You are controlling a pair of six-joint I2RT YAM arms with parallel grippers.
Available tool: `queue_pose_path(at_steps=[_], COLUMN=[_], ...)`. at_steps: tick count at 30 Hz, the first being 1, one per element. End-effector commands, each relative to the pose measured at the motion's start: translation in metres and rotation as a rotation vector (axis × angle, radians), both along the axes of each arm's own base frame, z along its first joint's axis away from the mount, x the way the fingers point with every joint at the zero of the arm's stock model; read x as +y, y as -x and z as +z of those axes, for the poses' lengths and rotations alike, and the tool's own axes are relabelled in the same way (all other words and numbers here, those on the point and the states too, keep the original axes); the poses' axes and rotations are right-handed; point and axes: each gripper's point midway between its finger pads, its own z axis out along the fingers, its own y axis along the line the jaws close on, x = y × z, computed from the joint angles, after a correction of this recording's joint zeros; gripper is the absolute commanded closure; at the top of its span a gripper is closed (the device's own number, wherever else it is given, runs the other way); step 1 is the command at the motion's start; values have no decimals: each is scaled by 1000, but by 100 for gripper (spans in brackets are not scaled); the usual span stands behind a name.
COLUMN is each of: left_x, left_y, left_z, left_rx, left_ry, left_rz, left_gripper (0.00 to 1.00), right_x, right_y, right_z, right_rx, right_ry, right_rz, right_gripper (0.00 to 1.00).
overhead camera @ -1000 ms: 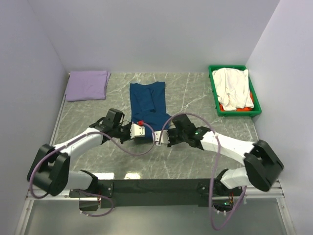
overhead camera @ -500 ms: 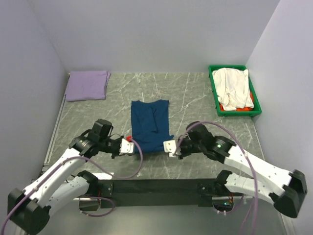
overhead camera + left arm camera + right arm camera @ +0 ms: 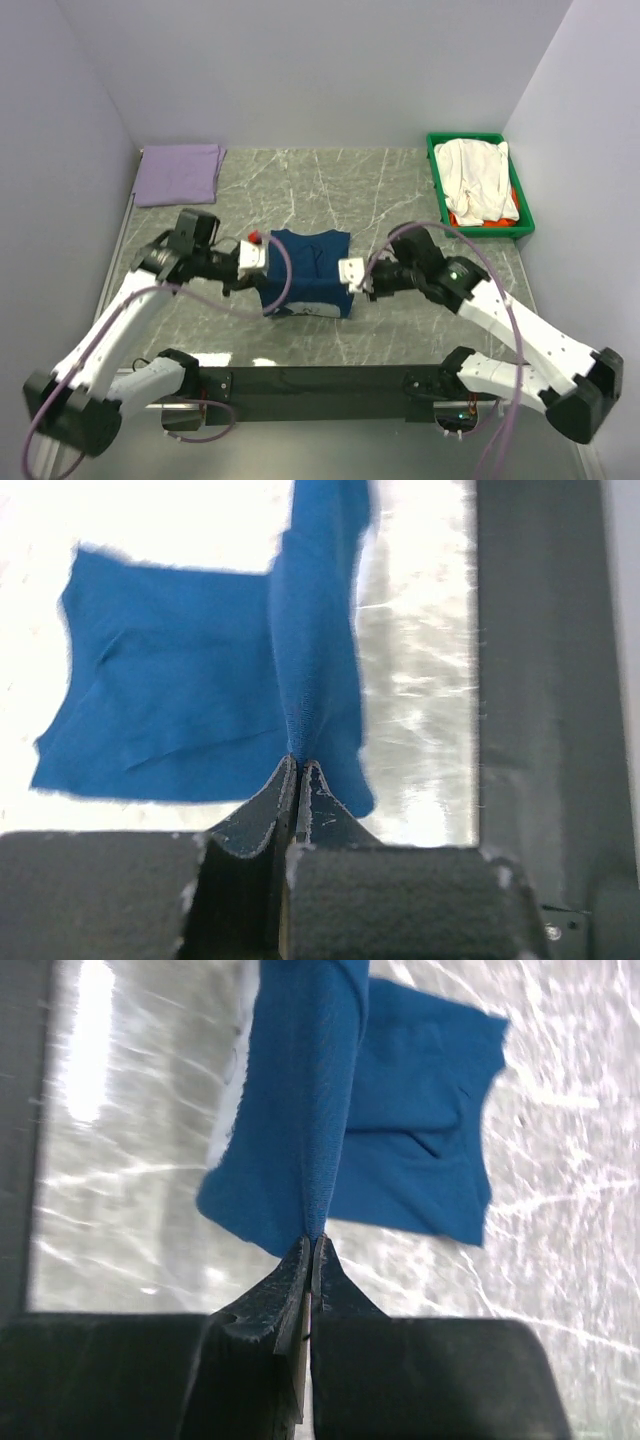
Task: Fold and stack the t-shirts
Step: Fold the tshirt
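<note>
Now the navy t-shirt (image 3: 312, 278) looks shorter than half a second ago. Its near hem, which lay close to the arm bases, is lifted and carried back over the cloth at the middle of the table (image 3: 400, 190). The left gripper (image 3: 262, 256) and right gripper (image 3: 352, 272) stay clamped on that hem, one at each corner. The lavender t-shirt (image 3: 180, 173) lies unmoved at the far left.
</note>
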Motion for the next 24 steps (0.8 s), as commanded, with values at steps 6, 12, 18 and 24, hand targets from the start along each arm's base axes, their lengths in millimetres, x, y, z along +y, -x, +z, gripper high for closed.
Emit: queue_pose_path(at_steps=[6, 12, 18, 24], left_x=[3, 1, 2, -2], left_y=[-121, -210, -270, -293], left_z=[-3, -50, -110, -137], left_rx=[16, 144, 312, 448], left_ry=[-15, -78, -132, -173], left_rz=[119, 241, 359, 404], left_gripper=[99, 93, 83, 75], right_x=[-3, 6, 10, 3], right_y=[-97, -170, -232, -250], right_z=[0, -41, -84, -111], right_rx=[-4, 141, 345, 401], right_ry=[47, 125, 201, 275], right_rz=[-42, -101, -216, -245], right_gripper=[100, 100, 100, 100])
